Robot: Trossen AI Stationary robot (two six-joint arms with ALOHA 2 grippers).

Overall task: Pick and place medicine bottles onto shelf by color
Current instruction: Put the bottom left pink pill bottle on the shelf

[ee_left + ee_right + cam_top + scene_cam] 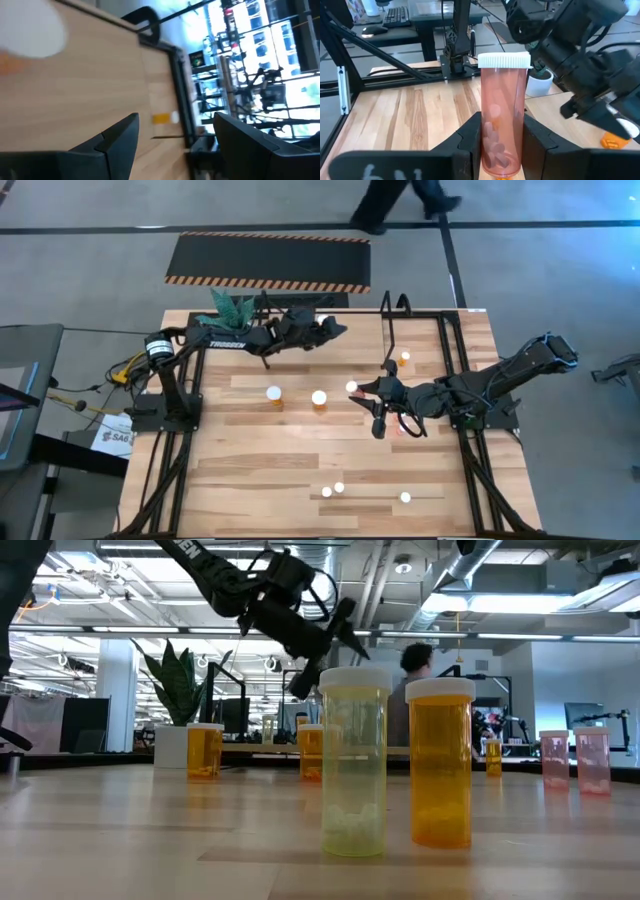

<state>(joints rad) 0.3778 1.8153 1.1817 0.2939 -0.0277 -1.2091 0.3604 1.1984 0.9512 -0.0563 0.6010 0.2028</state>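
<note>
My right gripper is over the table's middle, shut on a pink medicine bottle with a white cap. My left gripper hangs open near the far edge, left of the shelf, with nothing between its fingers. The shelf's black hoops stand at the far right, and a small orange bottle is by its near end. Two orange bottles stand on their bases mid-table. A yellow bottle and an orange bottle stand near the front edge. My right gripper pinches the pink bottle's body at its lower half between the two fingers. The fingers come nearly level from the table's right side. The bottle stands upright with its cap up. Its bottom shows between the fingers.
A green plant in a white pot stands at the far edge under the left arm. Two pink bottles stand at the right in the low view. A striped black mat lies on the floor beyond the table, where a person walks.
</note>
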